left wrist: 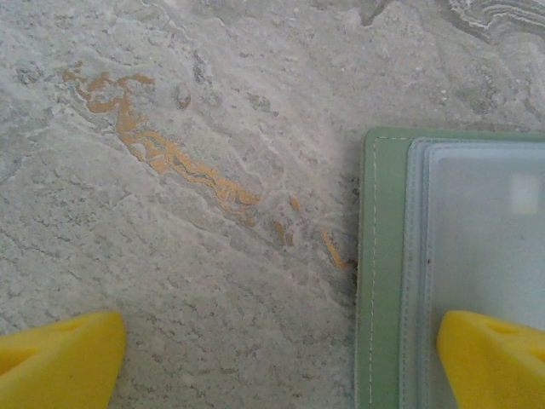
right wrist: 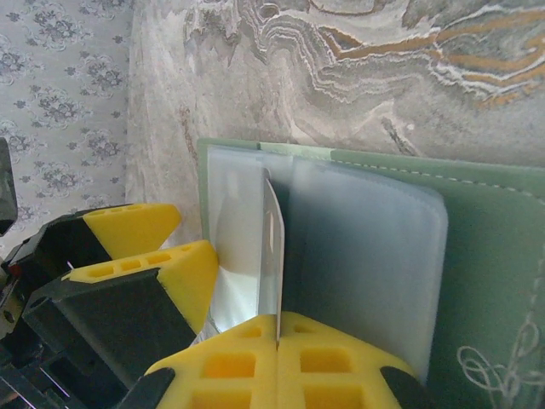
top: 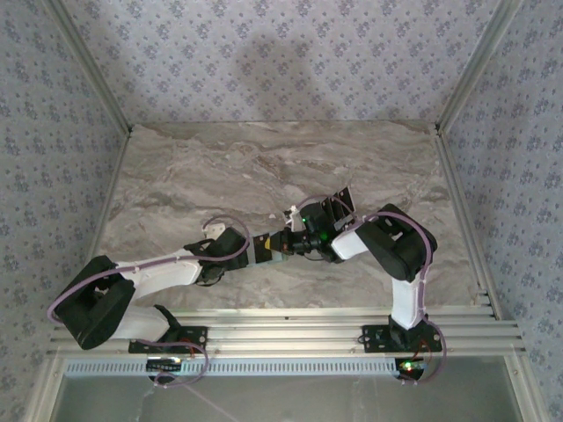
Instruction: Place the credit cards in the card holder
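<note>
The sage-green card holder (right wrist: 477, 221) lies open on the marble table, its clear plastic sleeves (right wrist: 366, 256) facing up. My right gripper (right wrist: 278, 328) is shut on one credit card (right wrist: 271, 247). The card stands edge-on, its far end at the sleeves' opening. My left gripper (left wrist: 277, 366) is open. Its right finger (left wrist: 494, 358) rests over the sleeve (left wrist: 485, 230) of the card holder (left wrist: 387, 256), and its left finger (left wrist: 60, 362) is over bare table. In the top view both grippers (top: 295, 237) meet at the table's middle.
A dark, pale-edged flat shape (top: 343, 200), perhaps more cards, sits just beyond the right wrist. The marble table (top: 220, 167) stretches free to the back and left. Metal rails (top: 457, 299) run along the right and near edges.
</note>
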Robot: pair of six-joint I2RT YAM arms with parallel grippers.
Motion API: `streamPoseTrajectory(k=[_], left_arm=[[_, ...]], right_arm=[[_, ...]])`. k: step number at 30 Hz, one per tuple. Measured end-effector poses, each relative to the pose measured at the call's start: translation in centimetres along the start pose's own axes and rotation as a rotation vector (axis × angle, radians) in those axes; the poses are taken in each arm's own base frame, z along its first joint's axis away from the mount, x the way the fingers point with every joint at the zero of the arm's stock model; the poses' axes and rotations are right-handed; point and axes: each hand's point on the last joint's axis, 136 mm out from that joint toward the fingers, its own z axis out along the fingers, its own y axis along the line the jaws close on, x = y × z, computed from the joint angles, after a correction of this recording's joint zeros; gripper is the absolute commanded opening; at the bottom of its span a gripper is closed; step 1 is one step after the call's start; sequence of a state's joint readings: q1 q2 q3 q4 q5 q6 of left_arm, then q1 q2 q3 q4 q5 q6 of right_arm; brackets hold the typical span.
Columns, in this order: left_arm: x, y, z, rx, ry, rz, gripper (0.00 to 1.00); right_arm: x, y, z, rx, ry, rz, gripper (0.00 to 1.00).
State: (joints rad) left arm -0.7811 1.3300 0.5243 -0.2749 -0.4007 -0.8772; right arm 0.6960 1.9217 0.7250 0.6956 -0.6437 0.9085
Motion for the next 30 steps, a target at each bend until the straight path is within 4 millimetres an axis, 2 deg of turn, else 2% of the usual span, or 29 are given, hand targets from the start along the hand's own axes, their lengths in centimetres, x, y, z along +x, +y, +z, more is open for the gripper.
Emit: streamPoseTrajectory(k=[30], left_arm=[[0.0,-0.1,0.0,0.002,-0.002,0.000,0.95]], right_arm=[[0.1,0.6,1.3,0.003,0.032,0.000,0.00]])
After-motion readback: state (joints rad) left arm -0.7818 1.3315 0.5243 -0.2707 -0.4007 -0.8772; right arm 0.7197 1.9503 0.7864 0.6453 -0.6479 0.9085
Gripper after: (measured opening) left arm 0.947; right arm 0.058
